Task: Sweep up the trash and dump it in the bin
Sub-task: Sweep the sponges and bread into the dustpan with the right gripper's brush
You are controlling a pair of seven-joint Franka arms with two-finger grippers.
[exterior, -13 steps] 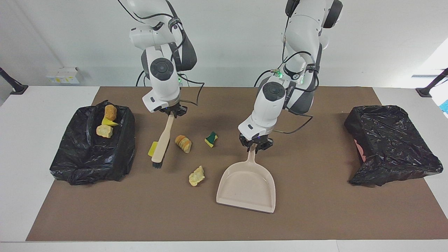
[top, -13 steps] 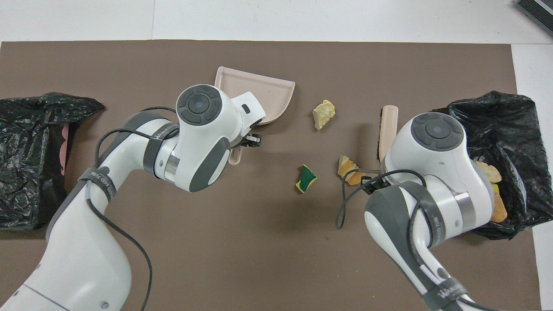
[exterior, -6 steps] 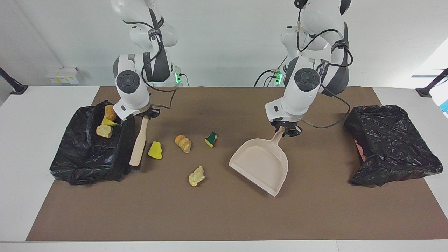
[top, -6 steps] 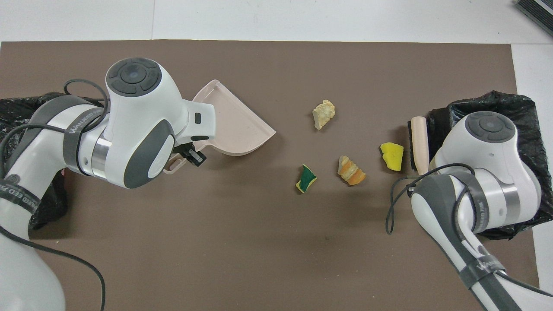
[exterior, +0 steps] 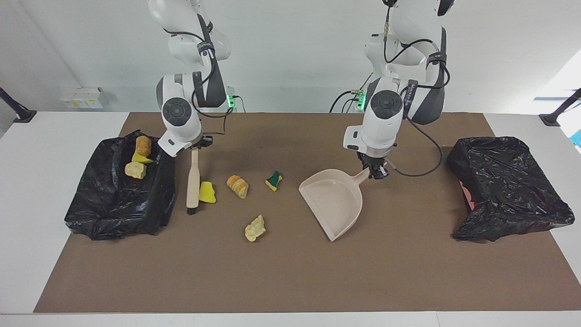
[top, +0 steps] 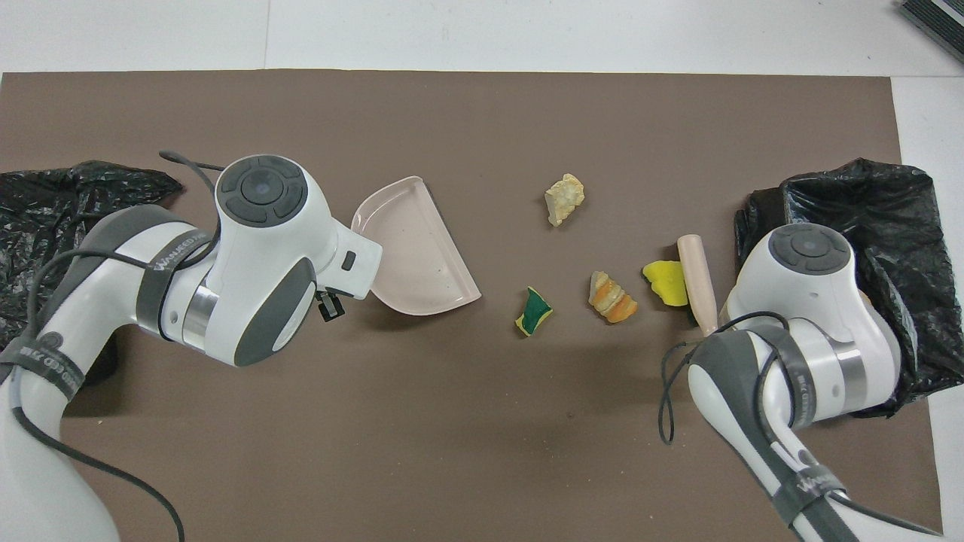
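My right gripper (exterior: 196, 146) is shut on the handle of the beige brush (exterior: 193, 181), whose black bristles rest on the mat beside the bin (exterior: 118, 200) at the right arm's end. A yellow foam wedge (exterior: 207, 192) touches the brush. Beside it lie a tan bread-like lump (exterior: 238, 186), a green-and-yellow sponge (exterior: 273, 180) and, farther from the robots, a pale chunk (exterior: 255, 228). My left gripper (exterior: 376, 171) is shut on the handle of the beige dustpan (exterior: 336, 202), whose mouth faces this trash. Three bits (exterior: 136, 169) lie in the bin.
A second black-lined bin (exterior: 508, 186) stands at the left arm's end of the brown mat (exterior: 290, 281). In the overhead view the brush (top: 697, 275) lies between the yellow wedge (top: 666, 282) and the bin (top: 896, 218) at the right arm's end.
The brush has moved away from the bin and now touches the yellow wedge, which slid slightly toward the bread lump. The dustpan has turned its mouth toward the trash.
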